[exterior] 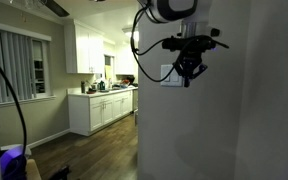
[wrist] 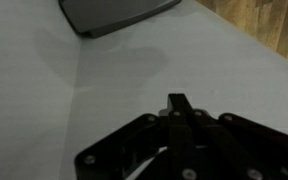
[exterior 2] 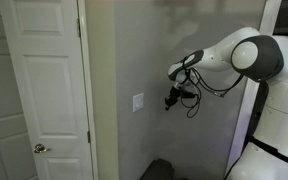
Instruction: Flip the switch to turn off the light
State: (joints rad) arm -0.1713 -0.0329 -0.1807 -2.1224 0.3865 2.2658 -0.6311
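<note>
The switch is a small white plate set upright in the plain wall; it also shows in an exterior view. My gripper hangs in front of the wall, a short way to the side of the switch and apart from it. In an exterior view the gripper sits just beside the plate. In the wrist view the fingers are pressed together, empty, pointing at bare wall; the switch is out of that view. In an exterior view a dark fan blade and glass shades of the light show at the top edge. The room is dim.
A white panelled door stands next to the wall's corner. A kitchen with white cabinets lies beyond the wall edge. A dark object lies at the top of the wrist view. The robot's white body stands close to the wall.
</note>
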